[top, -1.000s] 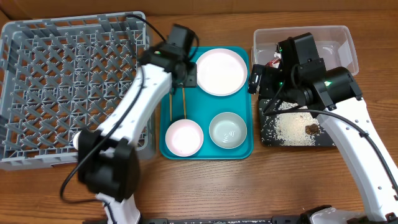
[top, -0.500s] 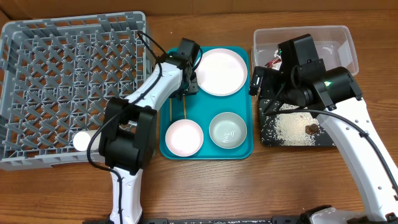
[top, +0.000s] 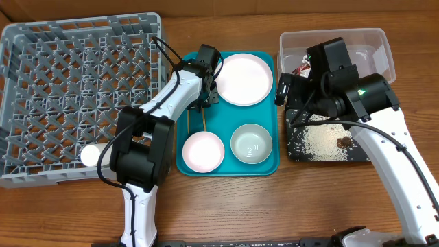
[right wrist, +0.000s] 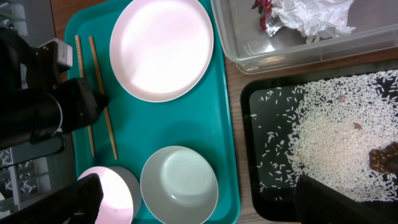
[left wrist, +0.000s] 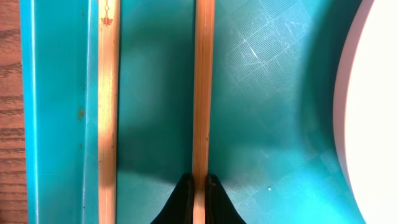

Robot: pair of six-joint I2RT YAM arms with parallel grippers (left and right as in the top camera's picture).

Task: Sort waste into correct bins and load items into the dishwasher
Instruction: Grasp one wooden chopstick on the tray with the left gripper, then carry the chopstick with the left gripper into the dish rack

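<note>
Step in hand: loading the dishwasher, chopstick pickup. The left gripper [left wrist: 198,190] is down on the teal tray [top: 226,120] at mid-worktop. Its jaws are narrow and pinched on the inner chopstick [left wrist: 203,93], the one nearer the plate [top: 243,79]. The outer chopstick [left wrist: 107,112] lies parallel just beside it, near the tray's left rim, untouched. I cannot tell whether the held stick is lifted off the tray. The dish rack [top: 8,110] fills the far-left corner, with a white cup [top: 89,155] at its near edge. The pink bowl [top: 203,152] and grey-green bowl [top: 251,144] sit on the near half of the tray, not loaded. Waste looks done: the red wrapper scrap [right wrist: 264,15] and tissue wad [right wrist: 311,15] lie inside the clear tub [top: 370,33] at the far-right corner. The right gripper [right wrist: 199,180] hangs between the tub and the black tray [top: 295,147] of rice, jaws wide and empty. Next move, as I judge it: lift straight up so the stick doesn't drag its neighbour, carry it left over the rack wall, and lay it flat across the lattice so it doesn't slip through. The thin stick may pivot in the pinch.
</note>
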